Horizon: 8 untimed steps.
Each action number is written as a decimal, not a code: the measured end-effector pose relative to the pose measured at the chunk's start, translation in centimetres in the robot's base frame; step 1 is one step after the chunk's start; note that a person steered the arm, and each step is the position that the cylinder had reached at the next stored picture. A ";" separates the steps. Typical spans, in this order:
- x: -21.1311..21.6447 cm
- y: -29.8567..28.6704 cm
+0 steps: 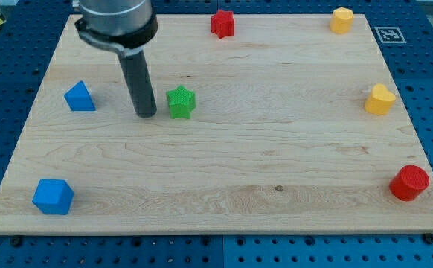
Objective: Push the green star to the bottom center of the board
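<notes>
The green star (180,102) lies on the wooden board (224,164), left of centre in the upper half of the view. My tip (146,115) rests on the board just to the star's left, a small gap apart from it. The dark rod rises from the tip toward the view's top left.
A blue triangular block (79,97) sits at the left. A blue cube (53,196) is at the bottom left. A red star (222,23) is at the top centre. A yellow block (341,20) is at the top right, a yellow heart-like block (379,100) at the right, a red cylinder (409,183) at the bottom right.
</notes>
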<state>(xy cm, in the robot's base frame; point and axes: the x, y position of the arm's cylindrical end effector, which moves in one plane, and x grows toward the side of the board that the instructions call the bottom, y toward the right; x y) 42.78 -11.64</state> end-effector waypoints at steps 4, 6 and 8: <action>-1.2 5.5; -0.1 6.4; 4.5 10.3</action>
<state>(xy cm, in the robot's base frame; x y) 47.29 -1.35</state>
